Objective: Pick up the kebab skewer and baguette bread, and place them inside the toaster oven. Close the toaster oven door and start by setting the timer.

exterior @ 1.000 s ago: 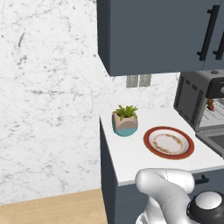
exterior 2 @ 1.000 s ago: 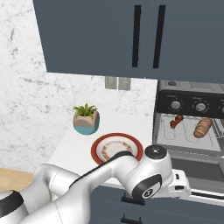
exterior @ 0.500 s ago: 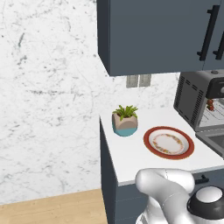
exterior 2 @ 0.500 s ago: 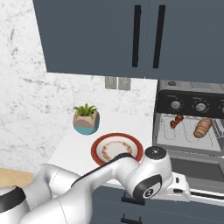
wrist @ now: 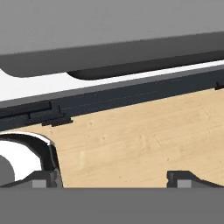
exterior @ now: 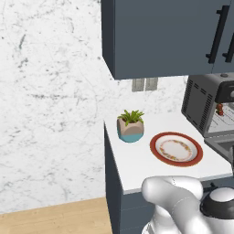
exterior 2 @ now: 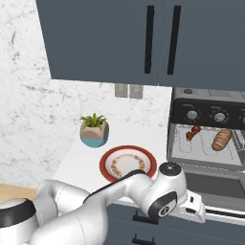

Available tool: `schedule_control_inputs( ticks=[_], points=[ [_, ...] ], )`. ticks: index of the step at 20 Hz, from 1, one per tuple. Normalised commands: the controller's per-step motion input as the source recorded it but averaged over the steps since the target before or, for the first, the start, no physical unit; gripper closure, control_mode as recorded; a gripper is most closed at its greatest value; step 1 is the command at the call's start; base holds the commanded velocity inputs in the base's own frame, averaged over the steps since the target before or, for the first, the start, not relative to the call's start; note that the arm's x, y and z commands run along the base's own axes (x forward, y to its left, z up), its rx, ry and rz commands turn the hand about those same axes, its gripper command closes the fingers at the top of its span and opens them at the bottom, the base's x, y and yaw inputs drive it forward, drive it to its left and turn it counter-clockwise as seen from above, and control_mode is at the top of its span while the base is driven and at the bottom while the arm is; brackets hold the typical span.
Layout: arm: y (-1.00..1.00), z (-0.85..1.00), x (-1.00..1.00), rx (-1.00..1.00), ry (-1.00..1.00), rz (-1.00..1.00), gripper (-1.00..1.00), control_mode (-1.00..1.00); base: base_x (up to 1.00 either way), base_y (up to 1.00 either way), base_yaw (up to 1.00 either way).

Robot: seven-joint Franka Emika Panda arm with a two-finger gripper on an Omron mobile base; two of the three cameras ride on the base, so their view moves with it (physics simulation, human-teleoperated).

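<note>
The toaster oven (exterior 2: 206, 129) stands at the counter's right end with its door (exterior 2: 213, 183) folded down flat. On the rack inside lie the kebab skewer (exterior 2: 194, 132) at the left and the baguette bread (exterior 2: 221, 139) at the right. From the left base view the toaster oven (exterior: 204, 106) shows its vented side, with the kebab skewer (exterior: 220, 109) just visible inside. My hand (exterior 2: 193, 209) hangs low in front of the cabinet, below the door's front edge. In the hand view my gripper (wrist: 116, 181) is open, its tips wide apart with nothing between them.
A red-rimmed plate (exterior 2: 128, 163) with nothing on it sits on the white counter (exterior: 137, 160) left of the oven, and a small potted plant (exterior 2: 94, 130) stands behind it. Dark wall cabinets (exterior 2: 143, 38) hang overhead. The hand view looks past the counter edge (wrist: 43, 83) at wooden floor (wrist: 140, 140).
My hand has sunk slightly in front of the cabinet. The food, the door and the plate have not moved.
</note>
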Motion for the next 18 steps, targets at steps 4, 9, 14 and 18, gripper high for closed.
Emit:
schedule_control_inputs(
  ticks=[4,9,14,18],
  points=[
    [0.0,-0.19,0.35,0.0,-0.06,0.0,-1.0,-1.0,0.0,0.0,0.0],
    [0.0,-0.23,0.24,0.0,-0.07,0.0,-1.0,-1.0,0.0,0.0,0.0],
    [0.0,-0.18,0.22,0.0,-0.06,0.0,-1.0,-1.0,0.0,0.0,0.0],
    [0.0,-0.25,0.07,0.0,-0.04,0.0,-1.0,-1.0,0.0,0.0,0.0]
  ],
)
